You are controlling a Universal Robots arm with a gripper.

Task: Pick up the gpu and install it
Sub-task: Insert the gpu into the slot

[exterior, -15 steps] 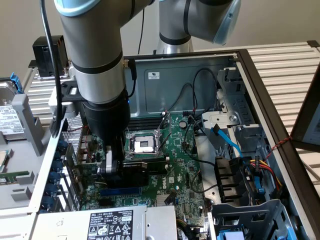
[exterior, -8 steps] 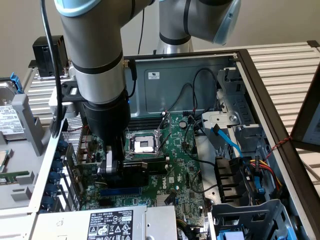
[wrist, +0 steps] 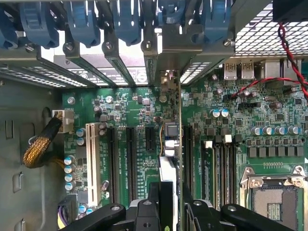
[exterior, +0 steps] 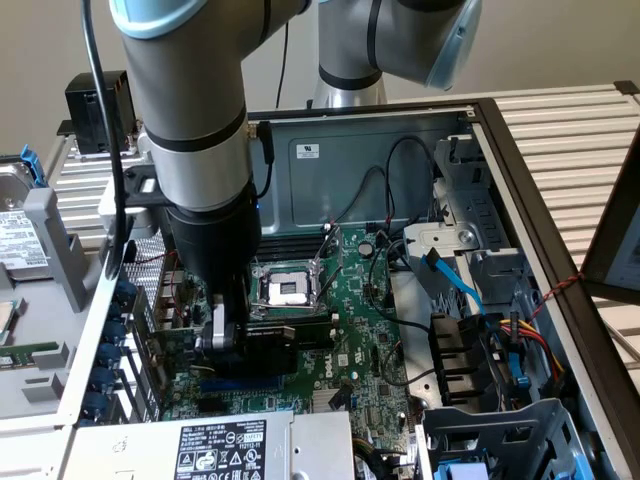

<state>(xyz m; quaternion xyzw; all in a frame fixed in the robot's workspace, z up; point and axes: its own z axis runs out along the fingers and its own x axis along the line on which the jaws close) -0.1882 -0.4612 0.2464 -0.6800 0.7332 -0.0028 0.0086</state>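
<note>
The arm is reaching down into the open computer case [exterior: 520,160], and its claw [exterior: 222,335] is hanging low over the big green motherboard [exterior: 365,320], just beside the bare processor socket [exterior: 285,290]. The claw is gripping the graphics card [wrist: 169,159] by its upper edge, fingers [wrist: 144,211] pressing in from both sides. From the wrist camera the card is showing edge-on, standing upright and running between two of the long black slots [wrist: 131,159], with its metal bracket [wrist: 166,82] reaching the row of rear openings and blue clips [wrist: 127,21]. I cannot tell whether it is sitting fully down in a slot. In the exterior view the card's dark body [exterior: 290,335] is poking out towards the exterior view's right of the claw. A white slot [wrist: 92,163] is lying well apart from it.
</note>
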